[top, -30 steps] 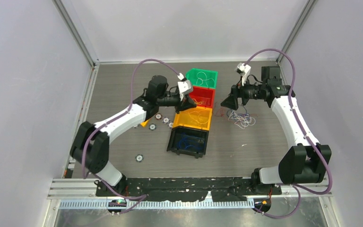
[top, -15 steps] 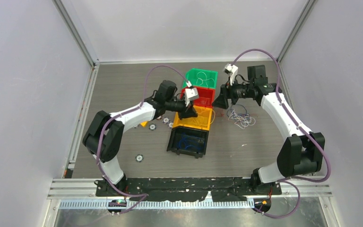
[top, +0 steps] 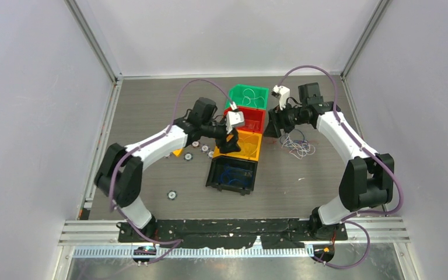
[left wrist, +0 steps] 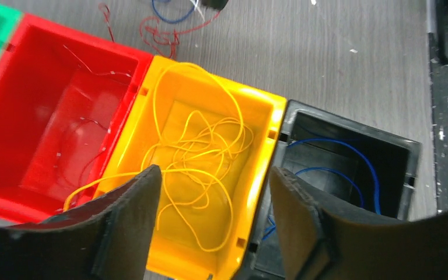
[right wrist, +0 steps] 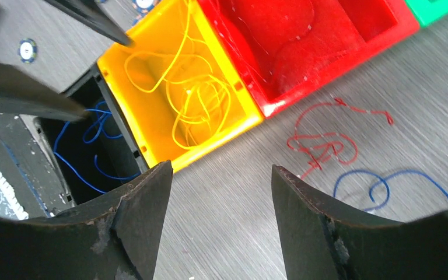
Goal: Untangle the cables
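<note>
I see my left gripper [left wrist: 213, 175] open and empty over the yellow bin [left wrist: 275, 114], yellow cables [left wrist: 198, 146] inside. My right gripper [right wrist: 221, 169] is open above the table [right wrist: 239, 227], near a red cable [right wrist: 321, 143].

Left arm [top: 157, 143] and right arm [top: 341, 131] both stretched forward, angled inward; left claw [left wrist: 213, 181] and right claw [right wrist: 221, 175] tipped down, jaws apart, empty.
</note>
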You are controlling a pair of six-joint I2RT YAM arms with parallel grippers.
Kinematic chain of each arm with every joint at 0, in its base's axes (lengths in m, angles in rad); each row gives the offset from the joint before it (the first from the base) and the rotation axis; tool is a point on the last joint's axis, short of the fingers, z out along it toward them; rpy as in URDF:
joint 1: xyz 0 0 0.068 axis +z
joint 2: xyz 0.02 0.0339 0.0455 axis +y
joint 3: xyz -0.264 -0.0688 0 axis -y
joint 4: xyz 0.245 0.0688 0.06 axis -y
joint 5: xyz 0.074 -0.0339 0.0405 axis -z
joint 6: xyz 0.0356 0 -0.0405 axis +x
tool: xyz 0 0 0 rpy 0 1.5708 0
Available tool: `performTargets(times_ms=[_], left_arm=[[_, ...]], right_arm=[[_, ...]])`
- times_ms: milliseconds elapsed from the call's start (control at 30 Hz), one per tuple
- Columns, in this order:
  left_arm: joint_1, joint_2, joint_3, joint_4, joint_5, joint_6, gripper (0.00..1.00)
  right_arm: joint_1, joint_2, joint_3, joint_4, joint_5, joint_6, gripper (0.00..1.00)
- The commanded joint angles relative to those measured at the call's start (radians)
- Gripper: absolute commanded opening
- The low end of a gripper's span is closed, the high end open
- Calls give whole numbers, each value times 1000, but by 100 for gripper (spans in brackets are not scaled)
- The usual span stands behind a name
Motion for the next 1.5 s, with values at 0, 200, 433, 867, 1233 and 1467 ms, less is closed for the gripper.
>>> performTargets(times_ms=[0,200,433,867,1233,1467], left_arm=[[54,-190,-14,-52,32,27,74],[201,-134,61,-92,-19,-44,67],[216,48,227,-243,-69,179,51],[214,146,309,-288,-27,269,52],[166,278,478,-471,34,408,44],[180,342,576,-576,88,314,43]], right_arm=[[3,-54,4,-39,108,27,68],[7,-9,-29,17,57,142,62],[28,89,-17,76,70,198,49],[87,146,3,135,55,264,36],[90,119,22,67,85,213,36],[90,53,34,32,82,158,36]])
